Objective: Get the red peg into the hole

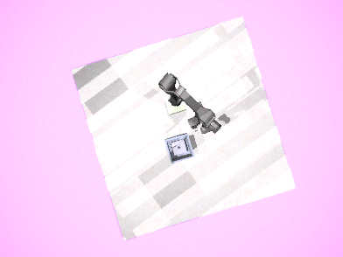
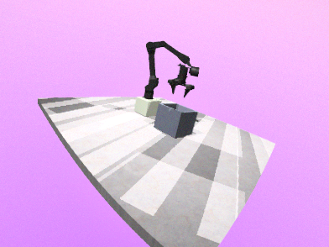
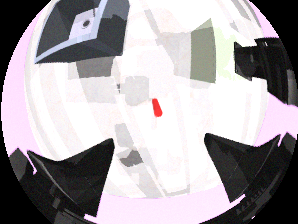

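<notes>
The small glossy red peg, a plain stubby rod [image 3: 157,108], lies on the pale, patchwork-patterned counter [image 1: 131,144] [image 2: 138,202] [image 3: 145,65], apart from the box. In the wrist view it sits just right of centre, its long axis running roughly from eleven to five o'clock; the other two views do not show it.

The black, wedge-shaped jaws [image 1: 205,128] [image 2: 180,93] stand released, wide apart with nothing between them, above the counter.

The step in hand looks to be the approach. It would be done well by centring the jaws over the peg, turning them so that they close across its narrow sides, and descending straight before squeezing; coming down off-centre could knock it over the counter.

Outward from the peg, at eleven o'clock in the wrist view, stands the open, square-mouthed box with matte blue-grey walls [image 1: 192,153] [image 2: 165,118] [image 3: 67,50]. Inside lies a pale, flat plate [image 1: 175,144] [image 3: 79,30] with a small dark round hole [image 1: 178,148] [image 3: 86,23]. At two o'clock is the smooth, pale green block [image 1: 178,110] [image 2: 143,107] [image 3: 202,55] under the arm.
</notes>
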Controlling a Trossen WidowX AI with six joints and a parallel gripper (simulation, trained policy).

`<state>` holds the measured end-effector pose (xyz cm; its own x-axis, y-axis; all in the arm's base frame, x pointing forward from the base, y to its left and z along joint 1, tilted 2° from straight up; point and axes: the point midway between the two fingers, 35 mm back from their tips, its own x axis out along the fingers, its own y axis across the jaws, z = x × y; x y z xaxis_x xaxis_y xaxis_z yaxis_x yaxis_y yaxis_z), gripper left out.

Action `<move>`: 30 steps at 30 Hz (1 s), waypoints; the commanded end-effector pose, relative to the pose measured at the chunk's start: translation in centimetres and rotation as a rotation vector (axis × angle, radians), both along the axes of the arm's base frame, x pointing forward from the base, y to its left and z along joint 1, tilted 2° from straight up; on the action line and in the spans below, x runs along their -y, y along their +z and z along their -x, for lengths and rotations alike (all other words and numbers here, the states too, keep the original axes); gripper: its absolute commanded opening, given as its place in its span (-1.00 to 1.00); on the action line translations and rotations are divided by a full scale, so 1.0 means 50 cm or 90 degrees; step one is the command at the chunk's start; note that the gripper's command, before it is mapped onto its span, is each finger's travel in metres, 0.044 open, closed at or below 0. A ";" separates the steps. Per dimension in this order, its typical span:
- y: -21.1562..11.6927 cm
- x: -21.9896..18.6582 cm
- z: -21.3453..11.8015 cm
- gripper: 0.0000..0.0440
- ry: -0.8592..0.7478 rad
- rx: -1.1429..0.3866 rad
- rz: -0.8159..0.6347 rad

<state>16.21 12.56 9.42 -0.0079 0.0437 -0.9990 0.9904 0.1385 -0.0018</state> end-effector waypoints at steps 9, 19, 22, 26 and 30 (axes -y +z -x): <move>-0.063 0.006 0.022 0.96 0.056 -0.054 0.052; -0.121 0.017 0.030 0.95 0.089 -0.073 0.089; -0.140 0.019 0.030 0.94 0.095 -0.073 0.097; -0.165 0.023 0.030 0.94 0.100 -0.070 0.106; -0.189 0.026 0.030 0.94 0.100 -0.065 0.113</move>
